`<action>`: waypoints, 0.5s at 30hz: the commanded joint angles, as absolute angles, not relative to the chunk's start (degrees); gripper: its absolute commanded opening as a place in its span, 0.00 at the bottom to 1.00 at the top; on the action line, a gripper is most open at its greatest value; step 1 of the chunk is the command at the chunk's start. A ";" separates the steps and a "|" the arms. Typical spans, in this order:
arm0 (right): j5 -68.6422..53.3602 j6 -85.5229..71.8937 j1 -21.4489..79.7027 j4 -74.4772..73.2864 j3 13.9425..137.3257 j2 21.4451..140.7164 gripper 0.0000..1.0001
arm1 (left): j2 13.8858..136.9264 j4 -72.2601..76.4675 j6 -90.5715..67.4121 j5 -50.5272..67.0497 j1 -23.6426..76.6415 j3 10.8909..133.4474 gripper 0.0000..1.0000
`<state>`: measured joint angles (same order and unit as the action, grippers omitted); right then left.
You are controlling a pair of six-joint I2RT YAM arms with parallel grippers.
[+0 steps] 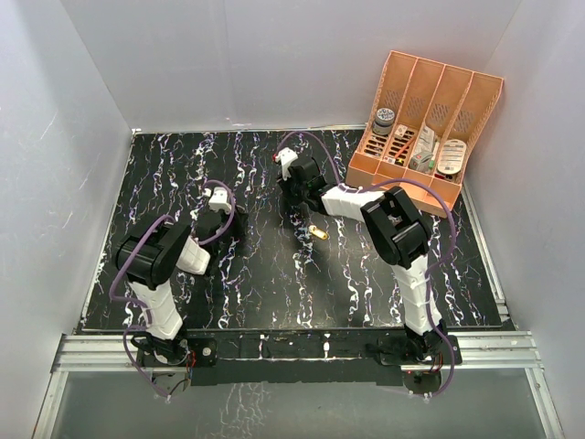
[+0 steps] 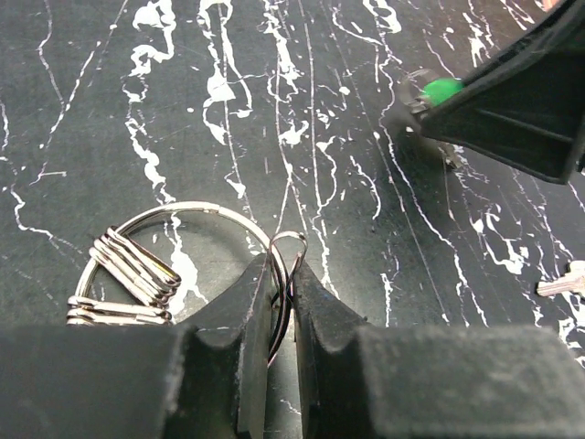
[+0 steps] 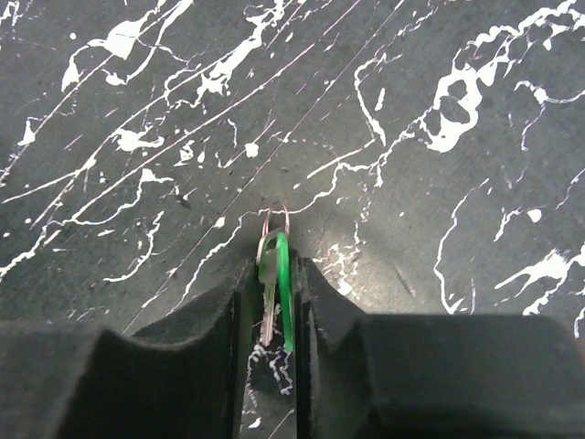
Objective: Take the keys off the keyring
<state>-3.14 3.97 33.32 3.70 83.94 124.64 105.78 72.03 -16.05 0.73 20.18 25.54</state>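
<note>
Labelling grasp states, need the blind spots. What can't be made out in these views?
Left wrist: whether the wire loop in the left end effector links to the keyring; the fingers cover its lower half.
Right wrist: the green key's lower end, lost between the right end effector's fingers.
Left wrist: silver key, cut off by the right edge.
Top external: keyring too small to find.

Walls (image 1: 228, 55): plain white panels close you in at left, back and right.
Desk (image 1: 274, 293): black top veined with white marbling; you see it in every view.
Near edge: silver metal rail (image 1: 494, 352) across your side.
Light: even, with soft glare.
</note>
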 commanded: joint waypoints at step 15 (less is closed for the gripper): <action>-1.81 3.59 32.80 12.46 81.61 114.68 0.47 | 86.44 63.92 -12.52 -1.23 20.01 23.21 0.99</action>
<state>-3.09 4.01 32.99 5.50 83.31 123.24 93.93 68.38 -15.16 1.08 20.18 23.53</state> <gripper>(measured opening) 0.464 0.968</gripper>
